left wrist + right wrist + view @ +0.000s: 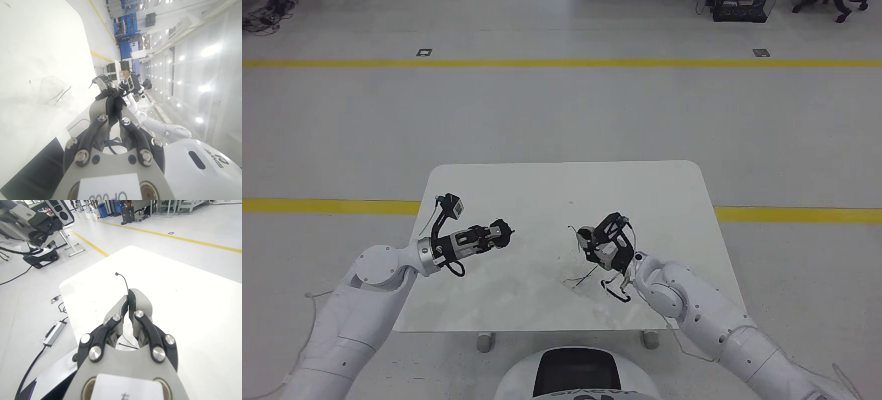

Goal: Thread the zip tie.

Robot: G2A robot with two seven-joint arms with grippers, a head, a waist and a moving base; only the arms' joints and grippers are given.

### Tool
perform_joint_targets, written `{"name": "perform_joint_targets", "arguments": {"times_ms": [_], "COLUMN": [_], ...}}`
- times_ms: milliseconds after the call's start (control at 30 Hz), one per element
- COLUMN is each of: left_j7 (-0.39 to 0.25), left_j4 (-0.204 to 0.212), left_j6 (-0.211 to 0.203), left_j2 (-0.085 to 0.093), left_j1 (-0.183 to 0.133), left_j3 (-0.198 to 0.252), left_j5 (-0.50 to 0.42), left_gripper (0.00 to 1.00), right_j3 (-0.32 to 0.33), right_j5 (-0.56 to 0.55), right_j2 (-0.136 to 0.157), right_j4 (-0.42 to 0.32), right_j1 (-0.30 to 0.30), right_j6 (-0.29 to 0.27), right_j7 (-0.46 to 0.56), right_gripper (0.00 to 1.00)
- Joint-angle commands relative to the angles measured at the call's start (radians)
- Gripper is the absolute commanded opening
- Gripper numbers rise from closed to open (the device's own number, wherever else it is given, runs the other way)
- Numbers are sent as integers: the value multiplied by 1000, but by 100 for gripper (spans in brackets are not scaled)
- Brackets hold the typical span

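My right gripper is shut on a thin black zip tie. Its head end curves up out of the fingertips, and its tail hangs down behind the fingers. From above, this gripper hovers over the table's middle right, with the tie's head pointing toward the other arm. My left gripper hangs over the middle left, a short gap from that head. Its fingers are pressed together, and I see nothing between them. Beyond them is the right gripper with the tie's tip.
A few loose black zip ties lie on the white table near its front, below the right gripper; they also show as zip ties from the left wrist. The far half of the table is bare.
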Motion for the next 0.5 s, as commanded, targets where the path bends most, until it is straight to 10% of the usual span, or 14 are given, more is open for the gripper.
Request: {"name": "perform_joint_targets", "arguments": {"times_ms": [0, 167, 467], "left_j7": [0, 40, 240], "left_j4": [0, 4, -77], "left_j6": [0, 6, -21], "left_j2": [0, -1, -11], "left_j1": [0, 9, 142], "left_j3": [0, 7, 46], "left_j5": [0, 24, 43], "left_gripper": [0, 0, 0], "right_j3": [0, 4, 20], "right_j5": [0, 14, 52], "right_j2": [0, -3, -17], "right_j4": [0, -17, 1], "right_j1": [0, -17, -155], "right_j6": [0, -4, -55], "right_j7": [0, -53, -503], "right_gripper": [0, 0, 0]}}
